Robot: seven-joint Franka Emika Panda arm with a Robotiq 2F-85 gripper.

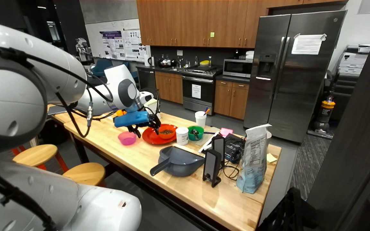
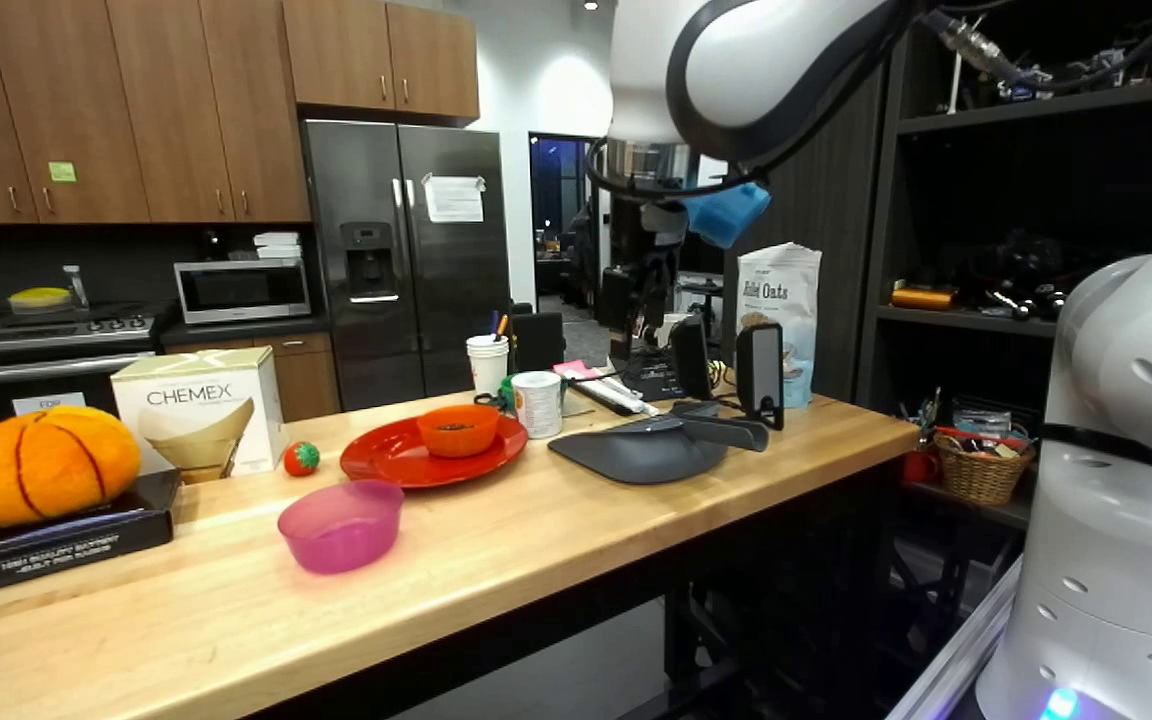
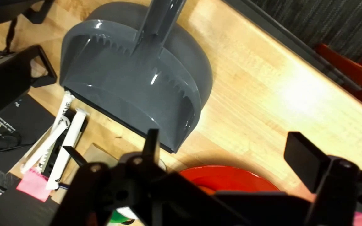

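My gripper point(image 3: 225, 138) hangs above the table with its black fingers point(image 3: 306, 161) wide apart and nothing between them. In the wrist view, a red plate point(image 3: 228, 175) shows below the jaws, partly hidden by them. An orange bowl point(image 2: 458, 432) with small dark pieces inside sits on that plate. Beside the plate stands a translucent pink bowl point(image 2: 341, 530); in an exterior view the gripper point(image 1: 147, 131) appears near both. A grey dustpan point(image 3: 130, 72) lies on the table, its handle pointing to the top of the wrist view. A white tub point(image 1: 182, 136) stands by the plate.
A green bowl point(image 1: 196, 132) holds a dark utensil. Two black speakers point(image 1: 211, 166), a tall oats bag point(image 1: 254, 160) and cables occupy one table end. Toward the opposite end are a plush pumpkin point(image 2: 46, 465) on a black box point(image 2: 66, 540) and a Chemex box point(image 2: 201, 410).
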